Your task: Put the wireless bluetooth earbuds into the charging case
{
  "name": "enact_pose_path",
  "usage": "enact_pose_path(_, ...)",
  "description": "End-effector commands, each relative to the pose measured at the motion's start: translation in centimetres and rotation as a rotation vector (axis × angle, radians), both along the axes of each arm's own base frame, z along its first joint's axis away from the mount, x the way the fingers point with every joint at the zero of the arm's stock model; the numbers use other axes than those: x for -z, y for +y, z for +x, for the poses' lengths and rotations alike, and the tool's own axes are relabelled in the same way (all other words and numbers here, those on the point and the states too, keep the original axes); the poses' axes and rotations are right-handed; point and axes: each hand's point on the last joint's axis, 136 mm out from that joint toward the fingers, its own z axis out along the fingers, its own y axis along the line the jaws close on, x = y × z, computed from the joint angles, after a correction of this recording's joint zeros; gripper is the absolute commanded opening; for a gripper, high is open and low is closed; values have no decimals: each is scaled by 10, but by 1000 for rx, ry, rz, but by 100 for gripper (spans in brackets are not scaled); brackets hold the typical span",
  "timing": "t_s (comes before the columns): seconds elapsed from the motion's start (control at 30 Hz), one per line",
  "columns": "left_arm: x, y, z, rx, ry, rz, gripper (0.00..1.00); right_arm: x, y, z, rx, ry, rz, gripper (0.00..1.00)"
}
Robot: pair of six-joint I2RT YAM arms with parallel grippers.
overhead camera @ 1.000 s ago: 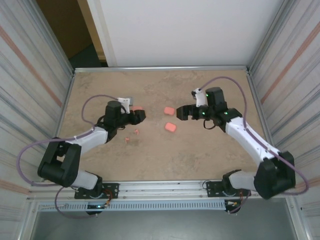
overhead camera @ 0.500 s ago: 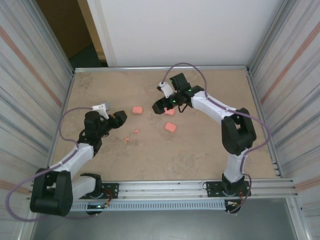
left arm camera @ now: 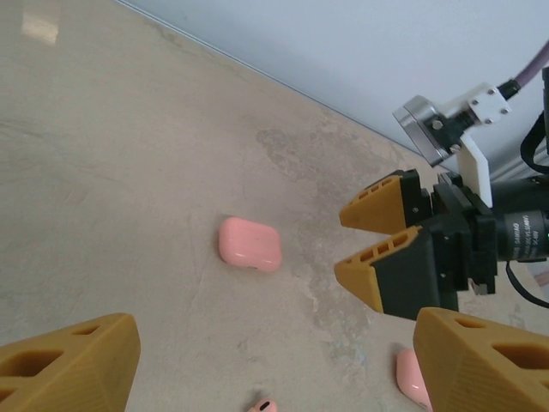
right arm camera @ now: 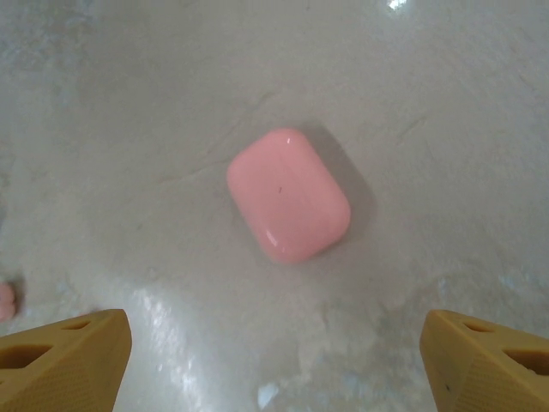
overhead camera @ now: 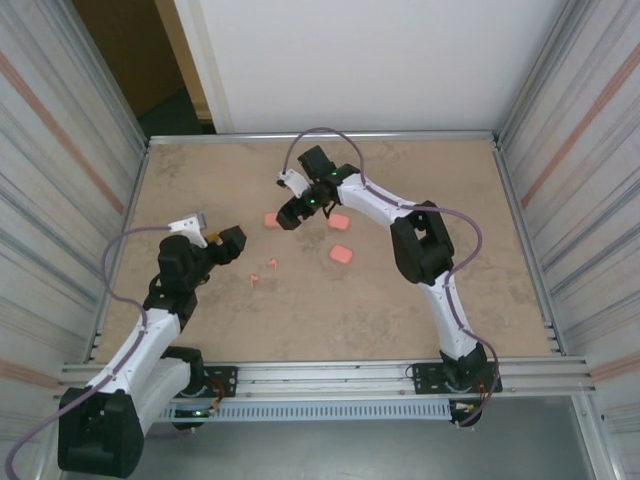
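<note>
- Earbuds (overhead camera: 272,264) lay loose on the table (overhead camera: 420,300), a small scatter of salmon-pink pieces on the near side of the leftmost pink case (overhead camera: 271,219), apart from it and outside every case.
- One earbud (left arm camera: 262,405) sat at the bottom edge of the left wrist view, nearer the camera than that case (left arm camera: 250,244). Another (right arm camera: 6,300) sat at the left edge of the right wrist view, off to the side of the same case (right arm camera: 288,195).
- The leftmost pink case lay flat on the bare table, touching nothing.
- The right gripper (overhead camera: 290,213) hung just to the right of that case, close to it but not in contact, with its jaws spread wide and empty. In its own wrist view the orange fingers (right arm camera: 64,356) stood at the two bottom corners, the case ahead of the gap between them.
- The left gripper (overhead camera: 225,243) sat to the left of the case and nearer the arm bases, well apart from it, with its jaws released and nothing between them.
- A second pink case (overhead camera: 339,221) lay to the right of the leftmost one, beyond the right gripper. A third pink case (overhead camera: 342,254) lay to the right of it and nearer the bases.
</note>
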Motion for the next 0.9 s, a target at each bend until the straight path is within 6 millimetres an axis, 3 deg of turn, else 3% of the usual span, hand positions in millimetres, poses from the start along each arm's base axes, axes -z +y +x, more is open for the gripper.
enact_pose_path(0.0,9,7,-4,-28,23,20,84,12,11,2,-36,3,-35,86)
enact_pose_path(0.43,16,5,-5,-21,44,9,84,42,48,7,-105,-11,-67,85)
enact_pose_path(0.7,17,5,-5,-21,44,4,84,58,52,-2,-150,-54,-152,83)
enact_pose_path(0.87,17,5,-6,-19,45,2,84,62,46,-9,-181,-75,-221,74)
